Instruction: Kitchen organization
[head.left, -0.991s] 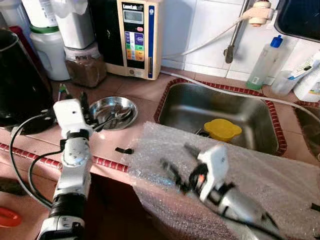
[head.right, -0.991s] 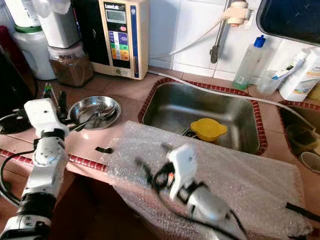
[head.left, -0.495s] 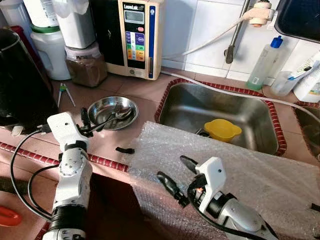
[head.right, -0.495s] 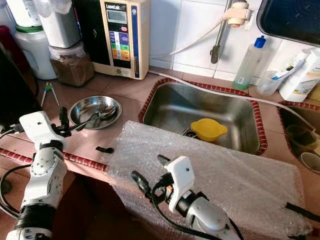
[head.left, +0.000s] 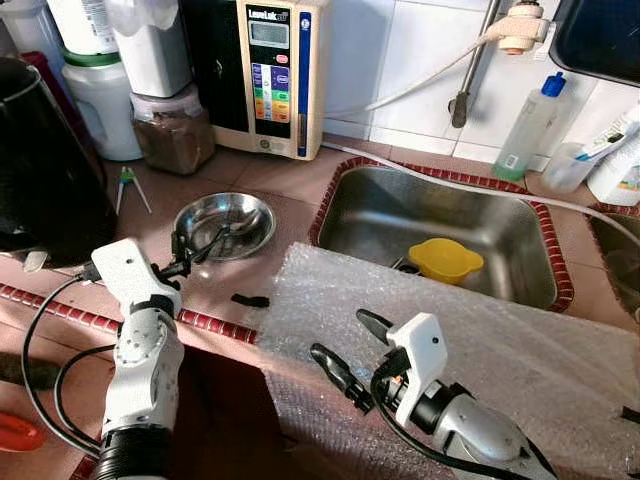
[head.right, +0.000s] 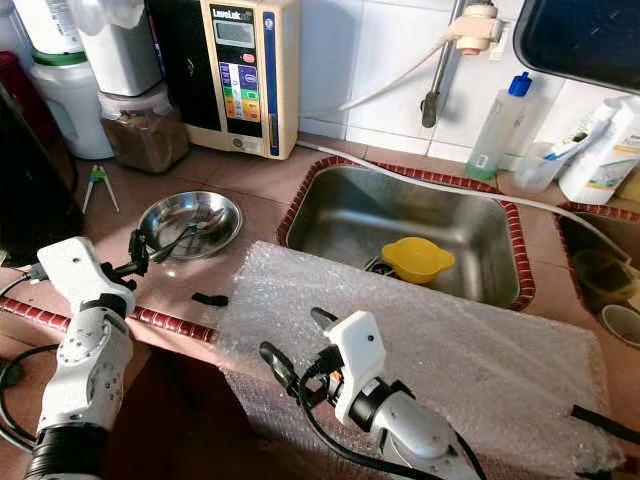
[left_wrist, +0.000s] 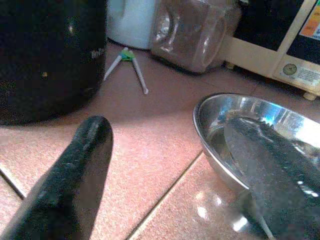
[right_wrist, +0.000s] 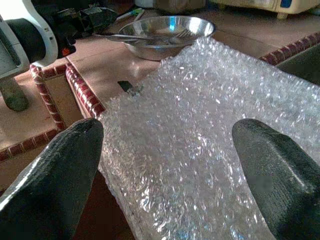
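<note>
A round shiny steel bowl (head.left: 224, 224) sits on the reddish tiled counter (head.left: 290, 180), left of the sink, with a fork and spoon (head.right: 190, 236) lying in it, handles poking over the near rim. The left gripper (head.left: 186, 255) is right at that near rim, fingers spread apart; in the left wrist view one finger (left_wrist: 75, 170) hovers over the tile beside the bowl while the other lies blurred over the bowl's edge. No grasp on anything that I can see.

Over to the sheet of clear bubble wrap (head.left: 480, 330), spread across the counter's front edge and the near lip of the stainless steel sink (head.left: 440, 225). The right gripper (head.left: 352, 350) hangs just above its near left corner, fingers wide open, nothing between them. A small black clip-like piece (head.left: 248, 300) lies on the tile between bowl and wrap.

A yellow plastic funnel-shaped cup (head.left: 444, 259) rests in the sink. Behind the bowl: a jar of brown powder (head.left: 172, 132), a cream-coloured water purifier box (head.left: 270, 72), and a big black pot (head.left: 45, 165) far left.
</note>
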